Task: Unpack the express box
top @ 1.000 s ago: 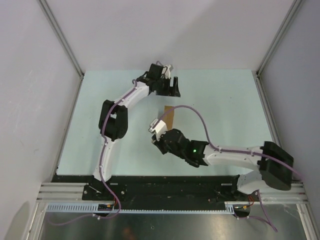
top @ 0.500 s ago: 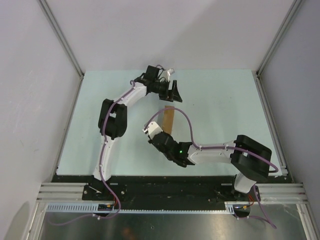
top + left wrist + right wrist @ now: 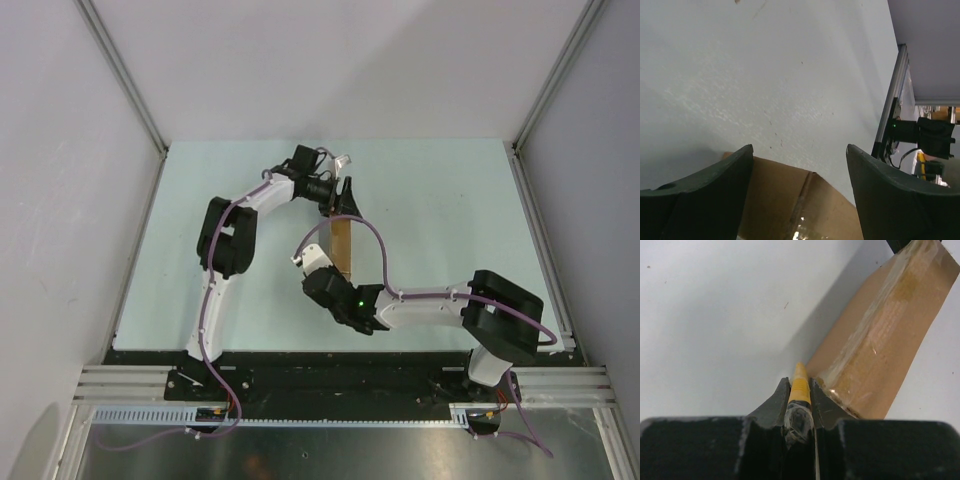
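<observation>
The express box (image 3: 342, 246) is a brown taped carton standing on its narrow edge mid-table. My left gripper (image 3: 343, 200) hangs open at its far end; in the left wrist view the box (image 3: 800, 210) lies between the dark fingers (image 3: 715, 190), with a gap on the right side. My right gripper (image 3: 328, 272) sits at the box's near left side, shut on a yellow-and-black utility knife (image 3: 800, 382). The knife's tip points along the foot of the box (image 3: 880, 350), beside its taped face.
The pale green table (image 3: 450, 200) is bounded by grey walls and aluminium rails (image 3: 545, 250) on the left, right and back. A black base strip (image 3: 330, 365) runs along the near edge. The right arm's cable (image 3: 385, 245) arcs over the box.
My left gripper has swung down and toward the box's far end, its jaws narrowing a little. The box now stands slightly nearer, on its edge. The right gripper has shifted slightly along it.
</observation>
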Tool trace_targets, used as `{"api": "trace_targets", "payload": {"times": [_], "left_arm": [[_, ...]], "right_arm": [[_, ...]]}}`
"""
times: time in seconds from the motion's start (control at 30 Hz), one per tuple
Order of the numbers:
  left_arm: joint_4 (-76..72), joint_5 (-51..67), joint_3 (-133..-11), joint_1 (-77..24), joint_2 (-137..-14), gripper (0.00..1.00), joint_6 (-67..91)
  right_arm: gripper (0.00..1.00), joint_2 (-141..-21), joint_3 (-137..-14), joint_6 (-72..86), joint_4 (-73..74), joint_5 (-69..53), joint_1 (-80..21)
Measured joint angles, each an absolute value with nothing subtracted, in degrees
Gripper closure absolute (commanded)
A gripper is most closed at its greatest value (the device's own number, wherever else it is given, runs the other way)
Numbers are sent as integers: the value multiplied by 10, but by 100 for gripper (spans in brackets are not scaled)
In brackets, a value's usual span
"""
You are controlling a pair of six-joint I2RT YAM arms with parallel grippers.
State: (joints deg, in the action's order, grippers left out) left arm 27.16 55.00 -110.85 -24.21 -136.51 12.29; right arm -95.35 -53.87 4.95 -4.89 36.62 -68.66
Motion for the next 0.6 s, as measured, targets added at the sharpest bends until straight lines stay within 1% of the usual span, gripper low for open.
{"api": "trace_targets", "payload": {"times": [0.03, 0.23, 0.6], "left_arm": [[271, 556, -1103, -243, -1365, 24, 119], [255, 578, -1052, -243, -1357, 27, 108], [227, 589, -955, -244, -1302, 29, 99]], "right_arm": [[100, -953, -539, 53, -42, 368, -687], [100, -924, -529, 82, -4, 371, -687], [100, -836, -470, 156, 71, 374, -688]]}}
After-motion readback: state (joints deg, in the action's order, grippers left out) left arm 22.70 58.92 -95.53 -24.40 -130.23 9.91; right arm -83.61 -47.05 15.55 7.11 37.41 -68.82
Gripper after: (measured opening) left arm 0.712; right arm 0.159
